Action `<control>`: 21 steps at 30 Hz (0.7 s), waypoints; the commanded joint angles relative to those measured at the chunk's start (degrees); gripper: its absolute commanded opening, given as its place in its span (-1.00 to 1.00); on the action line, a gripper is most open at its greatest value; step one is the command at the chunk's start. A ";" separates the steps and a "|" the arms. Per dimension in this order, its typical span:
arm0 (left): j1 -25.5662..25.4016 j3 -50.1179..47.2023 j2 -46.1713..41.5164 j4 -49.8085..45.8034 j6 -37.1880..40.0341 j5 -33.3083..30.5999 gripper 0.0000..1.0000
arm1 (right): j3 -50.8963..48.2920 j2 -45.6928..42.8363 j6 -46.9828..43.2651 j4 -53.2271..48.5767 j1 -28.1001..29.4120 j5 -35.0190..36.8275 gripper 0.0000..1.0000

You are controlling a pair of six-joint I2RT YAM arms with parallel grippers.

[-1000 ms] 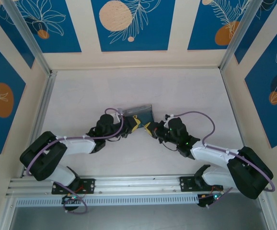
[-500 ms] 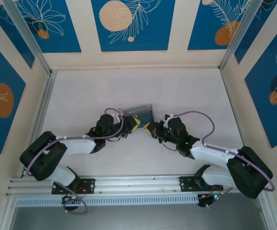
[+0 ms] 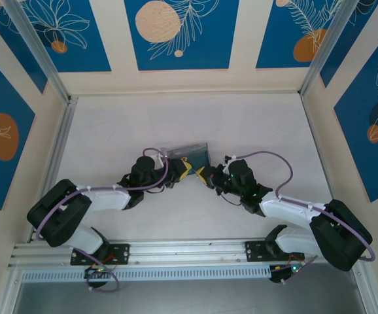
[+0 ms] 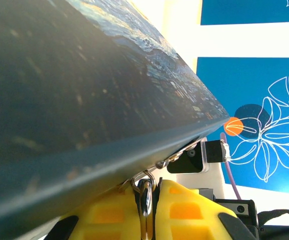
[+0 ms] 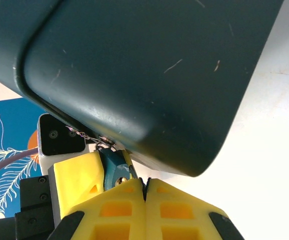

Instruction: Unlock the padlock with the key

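Tiny padlock [image 5: 114,169]: dark blue-grey body, sits right under the tin [image 5: 149,65] at its rounded corner, touching the tin's edge. Body tilted, upper end at the tin, lower end twd R gripper [image 5: 144,186], whose fingertips are pressed together just below it. Silver shackle [image 4: 144,194] = thin loop, upright, running up to a small metal hasp [image 4: 160,162] on tin's rim. L gripper [image 4: 145,202] pinches the lock, shackle betw its two fingers. Small brownish spot [image 5: 117,182] at padlock's lower end, beside R gripper's tips. Too small to tell if that's the key.
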 commanded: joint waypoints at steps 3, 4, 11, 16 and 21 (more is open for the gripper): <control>0.45 -0.58 -0.05 2.81 1.28 -0.73 -1.00 | 2.97 -0.68 -0.27 1.61 0.57 0.44 -1.00; 0.43 -0.69 -0.07 2.72 1.37 -0.85 -1.00 | 2.90 -0.81 -0.34 1.48 0.61 0.45 -1.00; 0.46 -0.84 -0.22 2.17 1.49 -1.23 -1.00 | 2.44 -2.26 -0.45 0.03 0.66 0.88 -1.00; 0.46 -0.94 -0.22 1.84 1.55 -1.52 -1.00 | 2.64 -2.39 -0.47 -0.08 0.74 0.74 -1.00; 0.45 -0.96 -0.46 1.53 1.43 -1.69 -1.00 | 2.88 -1.88 -0.79 0.01 0.91 0.53 -1.00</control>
